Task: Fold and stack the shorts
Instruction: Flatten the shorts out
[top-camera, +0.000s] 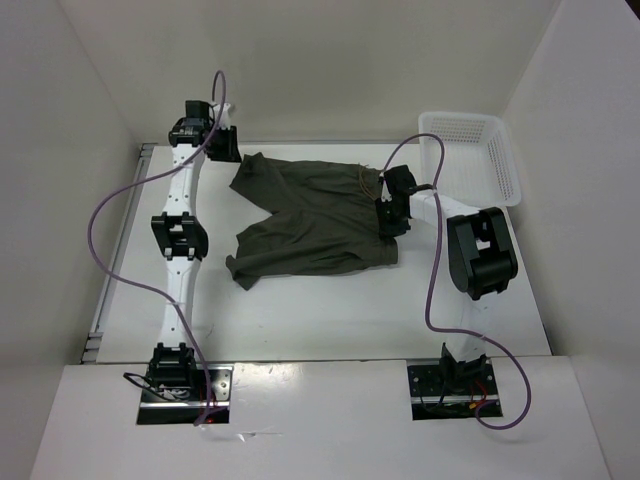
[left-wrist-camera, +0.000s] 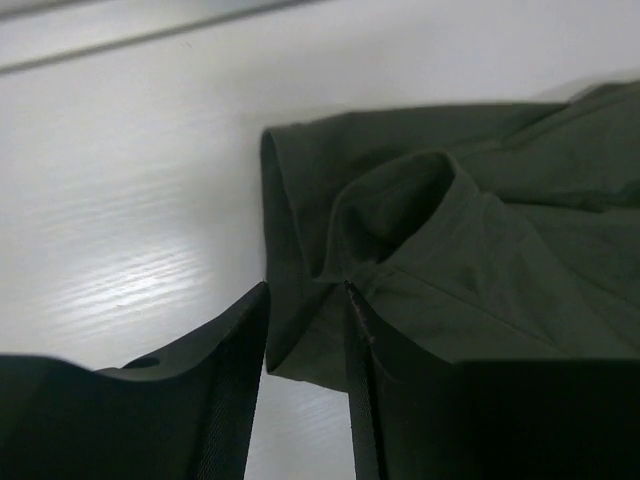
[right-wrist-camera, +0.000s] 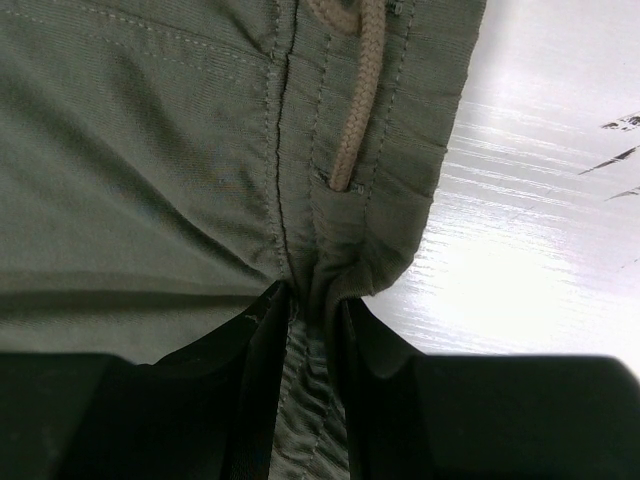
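Observation:
The dark olive-green shorts (top-camera: 310, 215) lie spread flat mid-table, legs pointing left, waistband to the right. My left gripper (top-camera: 225, 143) is at the far leg's hem corner. In the left wrist view the gripper (left-wrist-camera: 305, 290) is open, with the hem corner of the shorts (left-wrist-camera: 450, 250) lying between the jaws. My right gripper (top-camera: 390, 218) is at the waistband. In the right wrist view the gripper (right-wrist-camera: 315, 295) is shut on bunched waistband cloth of the shorts (right-wrist-camera: 150, 150), just below the tan drawstring (right-wrist-camera: 355, 110).
A white plastic basket (top-camera: 470, 118) stands at the back right, close behind the right arm. White walls close in the table (top-camera: 300, 320) on the left, back and right. Purple cables loop over both arms.

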